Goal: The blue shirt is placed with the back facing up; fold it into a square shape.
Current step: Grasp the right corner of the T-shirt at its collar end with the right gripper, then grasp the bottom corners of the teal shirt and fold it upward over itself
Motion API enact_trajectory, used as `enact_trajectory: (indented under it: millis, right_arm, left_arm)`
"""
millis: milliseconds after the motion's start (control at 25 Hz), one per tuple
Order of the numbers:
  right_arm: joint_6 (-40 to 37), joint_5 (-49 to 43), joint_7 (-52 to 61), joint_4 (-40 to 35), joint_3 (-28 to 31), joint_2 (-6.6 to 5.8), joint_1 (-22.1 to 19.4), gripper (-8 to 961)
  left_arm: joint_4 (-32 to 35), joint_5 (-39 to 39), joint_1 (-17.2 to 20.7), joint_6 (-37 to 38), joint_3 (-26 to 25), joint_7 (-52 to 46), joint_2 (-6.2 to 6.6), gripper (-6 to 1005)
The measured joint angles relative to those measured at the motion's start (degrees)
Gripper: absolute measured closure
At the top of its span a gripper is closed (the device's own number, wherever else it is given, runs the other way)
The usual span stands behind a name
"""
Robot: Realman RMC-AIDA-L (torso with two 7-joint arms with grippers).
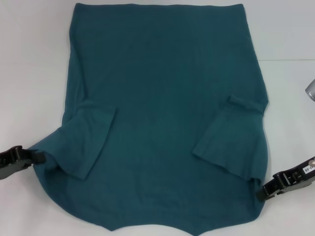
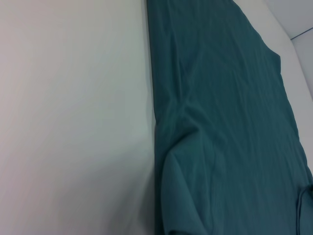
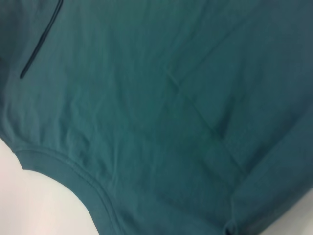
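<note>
My left hand (image 1: 35, 157) is pinching the blue shirt (image 1: 162, 98) at its left shoulder edge, closed on the cloth. The shirt is lying plain side up across the white desk (image 1: 34, 59), both sleeves already folded inward. My right hand (image 1: 263, 191) is closing on the right shoulder edge. I judge I should be lifting both corners evenly, keeping the fabric taut.

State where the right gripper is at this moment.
In the head view, the right gripper is low on the right, at the shirt's near right edge, just below the folded-in right sleeve.
</note>
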Motion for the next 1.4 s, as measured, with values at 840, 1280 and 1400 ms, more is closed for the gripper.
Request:
enact_trajectory:
  millis: [840, 1280, 1400]
  right_arm:
    - [-9.7, 0.6, -3.7, -1.5, 5.4, -3.06, -5.5, 892]
    - [-15.2, 0.3, -5.9, -1.7, 5.5, -4.16, -8.3, 892]
    - [-13.0, 0.8, -6.3, -1.6, 7.1, -4.19, -8.1, 892]
  left_arm:
    - [2.3, 3.3, 1.1, 13.0, -0.1, 0.8, 1.51, 1000]
    - [7.8, 9.5, 4.6, 21.7, -0.1, -0.1, 0.89, 999]
    - [6.9, 8.9, 4.1, 20.5, -0.2, -0.1, 0.88, 1000]
